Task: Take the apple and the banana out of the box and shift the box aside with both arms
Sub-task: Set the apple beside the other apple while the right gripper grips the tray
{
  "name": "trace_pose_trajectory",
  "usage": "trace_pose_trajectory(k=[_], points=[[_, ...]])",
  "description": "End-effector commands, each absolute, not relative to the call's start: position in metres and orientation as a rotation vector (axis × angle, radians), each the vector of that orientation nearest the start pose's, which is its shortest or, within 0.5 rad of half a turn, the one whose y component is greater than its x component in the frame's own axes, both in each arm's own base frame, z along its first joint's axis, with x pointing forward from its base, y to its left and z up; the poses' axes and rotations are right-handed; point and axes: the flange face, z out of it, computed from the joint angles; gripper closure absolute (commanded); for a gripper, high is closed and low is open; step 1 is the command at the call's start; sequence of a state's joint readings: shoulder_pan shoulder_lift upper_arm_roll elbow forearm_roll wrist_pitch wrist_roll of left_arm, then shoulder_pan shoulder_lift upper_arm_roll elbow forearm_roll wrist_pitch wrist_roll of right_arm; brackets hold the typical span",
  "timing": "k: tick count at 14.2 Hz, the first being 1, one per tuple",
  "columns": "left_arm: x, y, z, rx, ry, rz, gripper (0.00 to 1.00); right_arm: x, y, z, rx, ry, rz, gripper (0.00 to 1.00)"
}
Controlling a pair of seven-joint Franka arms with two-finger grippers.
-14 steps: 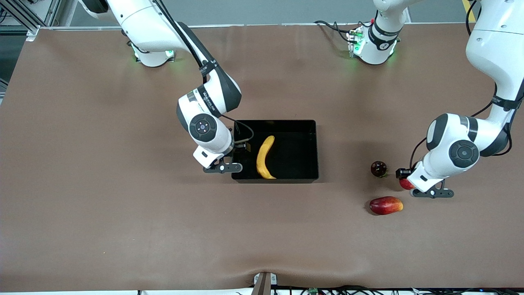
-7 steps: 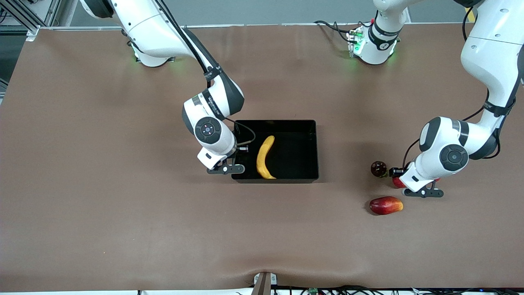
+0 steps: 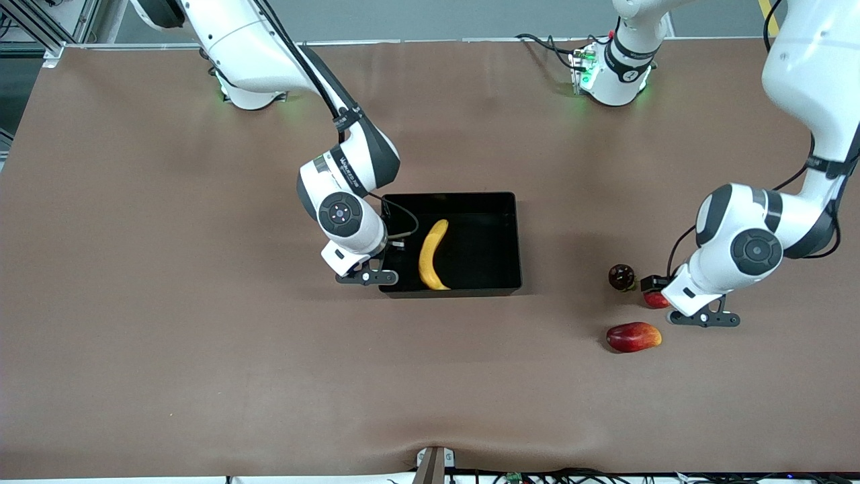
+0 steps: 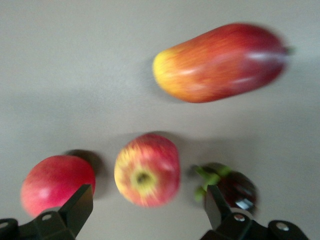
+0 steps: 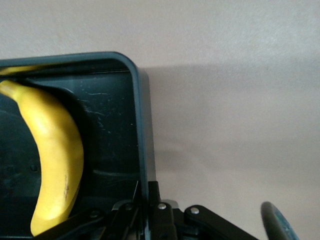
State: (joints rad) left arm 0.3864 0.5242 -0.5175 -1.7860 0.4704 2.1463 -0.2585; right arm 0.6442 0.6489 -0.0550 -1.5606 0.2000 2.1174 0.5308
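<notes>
Brown and matte, the desk [image 3: 201,349] fills the front view, and near its middle we see the rectangular glossy black plastic box [image 3: 500,242] with low upright walls. Inside it lies the long curved yellow banana [image 3: 432,255], close to the wall at the right arm's end. The right gripper [image 3: 381,265] sits at that same wall, low against the rim. Toward the left arm's end of the desk we find a cluster of fruit: a small dark-red round fruit with a green stem [image 3: 621,276], an oblong dark-red-and-orange mango-like fruit [image 3: 633,337] nearer to the camera, and a sliver of red [image 3: 655,300] showing under the left gripper [image 3: 672,299], which hangs low over that spot.

In the left wrist view we see the left gripper's black fingers [image 4: 75,210] spread apart, holding nothing. Between them rests the small round red apple with yellowish patches [image 4: 146,170] on the desk, untouched. Beside it lie a larger plain red round fruit [image 4: 57,182] and the dark fruit [image 4: 232,187], with the mango-like fruit [image 4: 220,62] a little apart.

In the right wrist view the right gripper's fingers [image 5: 129,212] are clenched on the box wall [image 5: 142,145], one inside and one outside. The banana [image 5: 52,155] lies inside, just beside that wall
</notes>
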Motion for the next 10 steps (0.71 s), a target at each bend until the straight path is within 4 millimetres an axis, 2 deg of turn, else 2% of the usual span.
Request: trace_pose_trajectory(k=[1,2,3,5,8,10], points=[[0.633,-0.091,0.358,-2.946,0.179,0.06,0.0,0.596,0.351,0.301,-3.038,0.212,0.172,1.0],[0.629,-0.114,0.37,-2.952,0.162,0.063,0.0,0.605,0.334,0.313,-3.036,0.239,0.16,1.0],[0.626,-0.139,0.383,-2.965,0.1,0.039,0.0,0.62,0.303,0.326,-3.033,0.284,0.16,1.0],[0.618,-0.184,0.405,-2.988,0.014,-0.004,0.0,0.64,0.231,0.348,-3.032,0.231,0.227,1.0],[0.615,-0.208,0.416,-3.008,0.013,-0.005,0.0,0.66,0.111,0.358,-3.009,0.212,0.291,1.0],[0.614,-0.213,0.418,-3.035,-0.001,0.009,0.0,0.663,0.046,0.359,-2.991,0.165,0.294,1.0]])
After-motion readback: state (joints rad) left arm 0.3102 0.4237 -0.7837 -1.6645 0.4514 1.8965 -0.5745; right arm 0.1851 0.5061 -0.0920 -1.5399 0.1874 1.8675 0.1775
